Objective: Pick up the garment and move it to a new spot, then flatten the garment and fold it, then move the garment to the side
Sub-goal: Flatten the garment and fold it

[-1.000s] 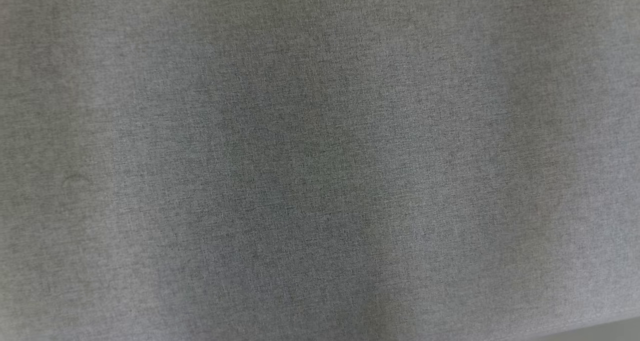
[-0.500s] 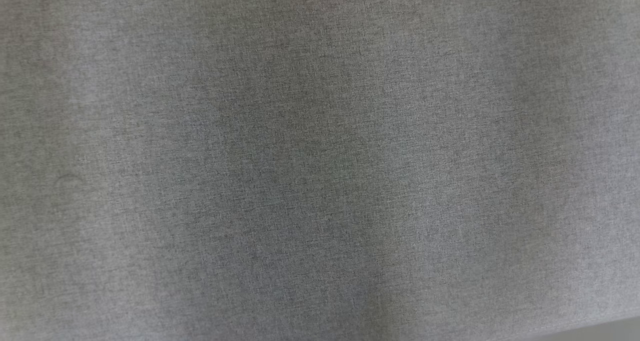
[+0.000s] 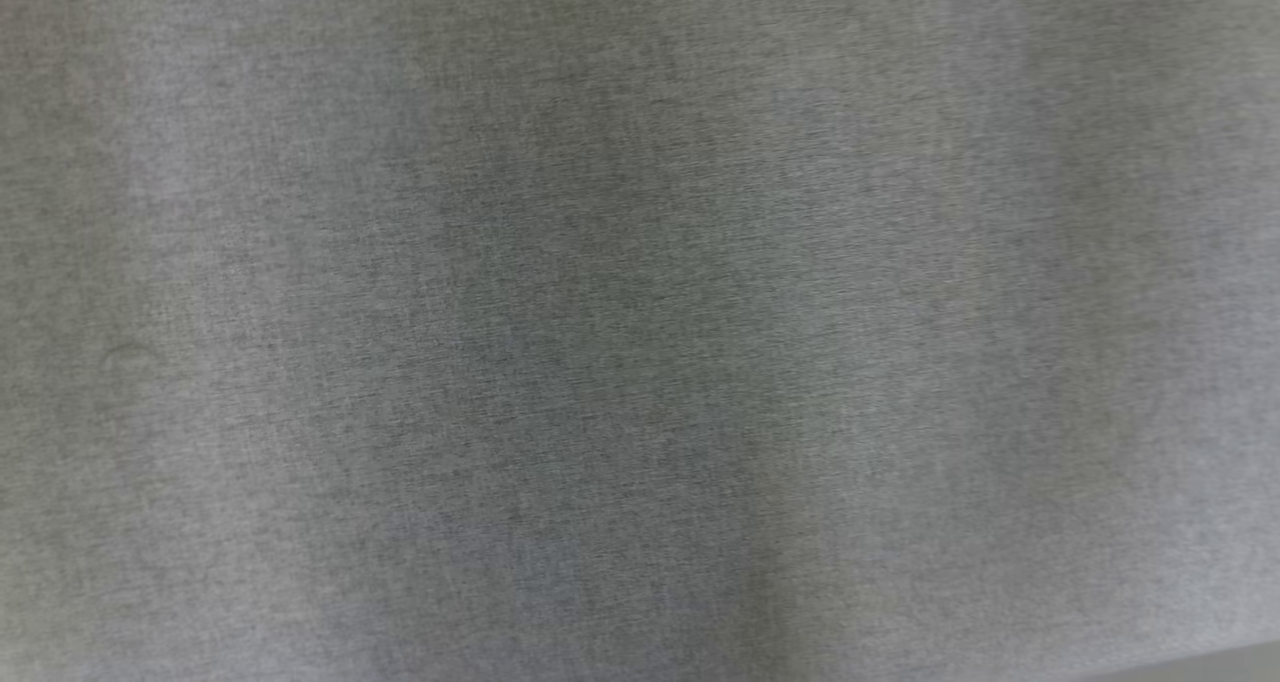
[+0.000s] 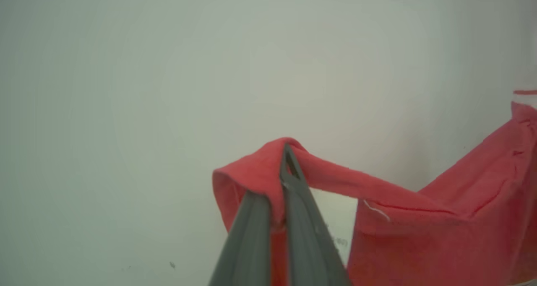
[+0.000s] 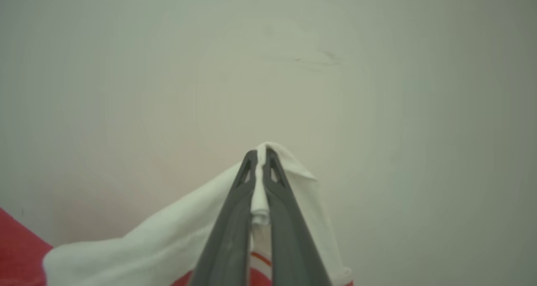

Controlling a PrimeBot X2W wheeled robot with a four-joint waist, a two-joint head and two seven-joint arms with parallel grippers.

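Left end of the garment (image 4: 440, 219): red cloth against a pale surface (image 4: 126, 89). A narrow band leaves the fingers, sags to the right, then widens and climbs to the right edge of the left wrist view.
Right end of the garment (image 5: 147, 240): white cloth trailing from the fingers down and left to a red patch in the lower left corner of the right wrist view.
Long axis: across each wrist view rather than along the fingers, with each gripped end pointing up at the fingertips.
Head view: grey woven cloth (image 3: 640, 322) with a faint curved mark (image 3: 125, 354) at the left.
Change from the earlier frames: the curved mark sits slightly further left. The edge at the lower right has hardly shifted, so the camera has not moved.
State of the left gripper (image 4: 283, 164): clamped on a red fold, which drapes over one finger and hides its tip.
State of the right gripper (image 5: 261, 152): clamped on a rolled white edge pinched between both fingers, the cloth bulging just past the tips.
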